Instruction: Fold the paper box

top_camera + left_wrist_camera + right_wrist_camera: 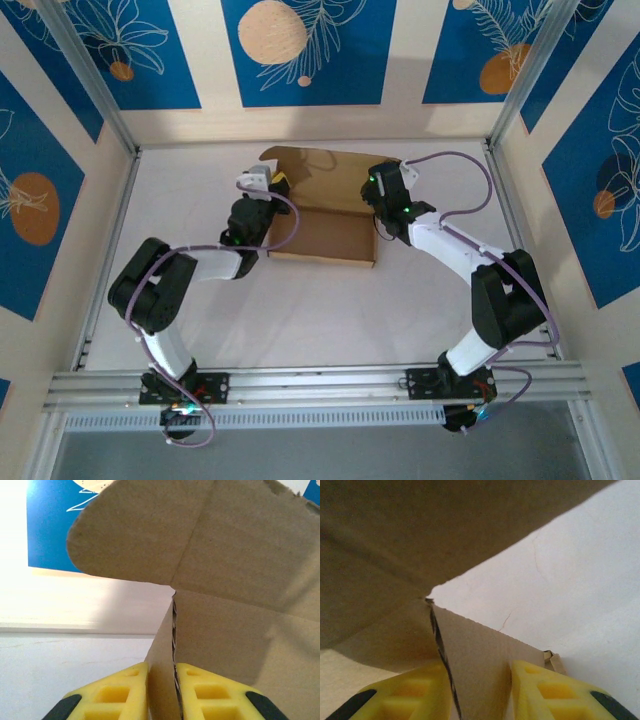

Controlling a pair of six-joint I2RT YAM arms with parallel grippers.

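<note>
Blue-and-cream printed wall panels (pixel 305 50) close in a white table (pixel 300 320); arms bolted at its near edge.

Left tool (pixel 270 186) (pixel 162 675): yellow fingers (pixel 117 692) straddle the upright left side wall (pixel 162 645) of the box, one on each face, very close to the board. Cannot tell whether they pinch it or only bracket it.

Right tool (pixel 374 200) (pixel 477 675): fingers (pixel 555 690) stand either side of the right side wall (pixel 480 650), with a bare strip of board showing between wall edge and one finger. Reads as loosely open around the wall, not clamped.

Box (pixel 325 238): plain brown cardboard, over the far half of the table, roughly midway between the left and right edges, its back close to the far edge. Base is tipped up off the table. Both short side walls are raised, one at each tool. Large lid panel (pixel 320 172) stands up at the back, leaning away from the arms. Rounded flap (pixel 130 535) hangs off that panel's left end, above the left side wall, not tucked.

Progress, by judgement: about the middle. Done: side walls lifted square. Front wall along the near edge is too small to read as locked or loose. Left: lock the side walls so they hold unaided, bring the lid panel forward and down, tuck its end flaps inside.
</note>
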